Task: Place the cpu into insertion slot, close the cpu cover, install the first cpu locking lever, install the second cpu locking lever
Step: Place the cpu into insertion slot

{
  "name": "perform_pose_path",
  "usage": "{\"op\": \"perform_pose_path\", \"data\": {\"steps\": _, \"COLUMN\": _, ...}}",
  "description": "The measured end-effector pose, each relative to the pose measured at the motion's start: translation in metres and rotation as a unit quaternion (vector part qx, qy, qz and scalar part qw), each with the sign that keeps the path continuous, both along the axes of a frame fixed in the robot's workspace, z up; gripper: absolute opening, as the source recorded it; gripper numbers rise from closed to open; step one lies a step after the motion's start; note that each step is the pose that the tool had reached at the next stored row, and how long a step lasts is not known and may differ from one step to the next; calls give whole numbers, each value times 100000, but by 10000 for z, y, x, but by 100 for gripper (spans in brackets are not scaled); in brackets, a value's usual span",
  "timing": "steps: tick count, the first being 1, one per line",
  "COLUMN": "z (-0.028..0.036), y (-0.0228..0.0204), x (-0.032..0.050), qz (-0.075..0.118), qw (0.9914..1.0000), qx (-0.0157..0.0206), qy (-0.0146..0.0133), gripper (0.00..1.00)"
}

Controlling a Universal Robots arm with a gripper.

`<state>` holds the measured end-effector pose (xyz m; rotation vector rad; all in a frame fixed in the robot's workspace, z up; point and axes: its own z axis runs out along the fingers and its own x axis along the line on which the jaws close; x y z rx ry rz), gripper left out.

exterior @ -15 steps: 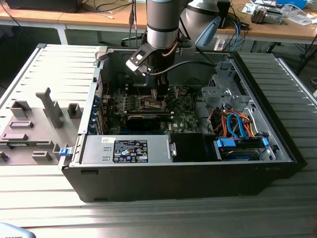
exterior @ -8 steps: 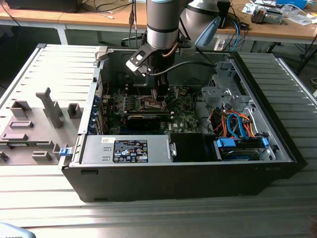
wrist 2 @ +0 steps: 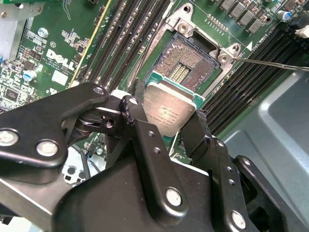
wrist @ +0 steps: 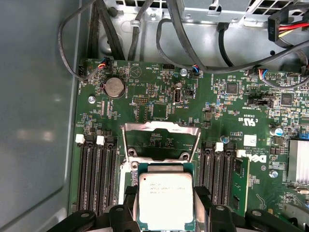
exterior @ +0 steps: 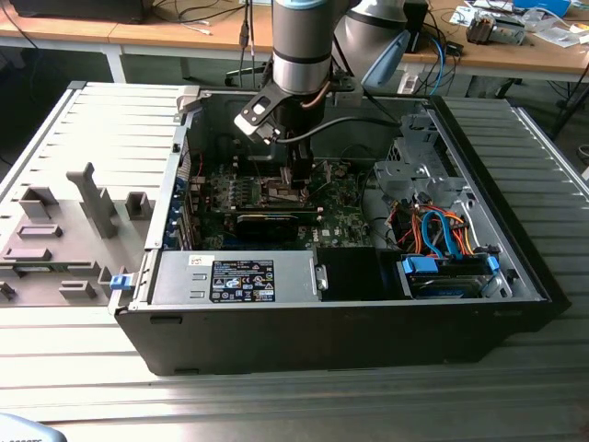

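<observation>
White brand logo on motherboard (wrist: 164, 106); etched print on cpu (wrist: 165, 200), sticker (exterior: 242, 281) on power supply (exterior: 175, 276): illegible.

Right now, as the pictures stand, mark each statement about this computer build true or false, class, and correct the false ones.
1. The gripper is shut on the cpu. True.
2. The cpu sits in the insertion slot. False: the slot's contacts lie bare, and the gripper holds the cpu.
3. The cpu cover is closed. False: it stands raised and open.
4. The motherboard is green. True.
</observation>
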<state>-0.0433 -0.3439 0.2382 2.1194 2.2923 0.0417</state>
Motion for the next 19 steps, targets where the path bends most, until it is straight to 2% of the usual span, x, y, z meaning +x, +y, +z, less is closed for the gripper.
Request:
{"op": "perform_pose_path", "data": {"steps": 7, "z": -20, "y": 0, "x": -1, "qz": -9, "qw": 100000, "qx": 1, "qy": -1, "gripper": 55}}
{"op": "perform_pose_path", "data": {"steps": 10, "z": -31, "y": 1, "x": -32, "qz": -1, "qw": 100000, "qx": 3, "qy": -3, "gripper": 55}}
{"op": "perform_pose_path", "data": {"steps": 19, "z": -57, "y": 1, "x": -56, "qz": 1, "qw": 100000, "qx": 2, "qy": 2, "gripper": 55}}
